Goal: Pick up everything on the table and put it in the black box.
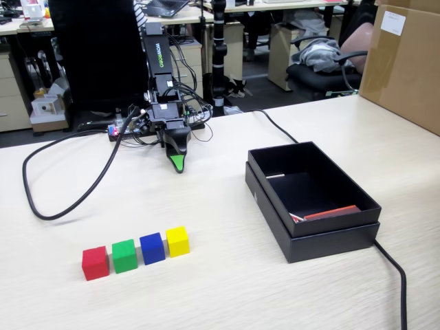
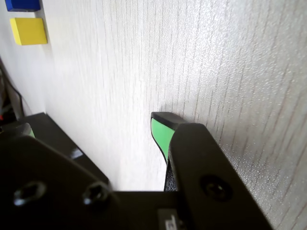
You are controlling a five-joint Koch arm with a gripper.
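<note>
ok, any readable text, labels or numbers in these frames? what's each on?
"WOWROBO": white letters running down the arm's black upper link, read sideways.
White label on the brown carton: print too small to read.
White marks at the bottom edge of the wrist view, on the gripper body: cut off, unreadable.
Cubes and black box: no text.

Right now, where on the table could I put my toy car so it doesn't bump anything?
Fixed view: the bare table between the yellow cube and the black box is free, and so is the strip in front of the cubes. It is crowded near the gripper, with wires and a looping black cable.
</note>
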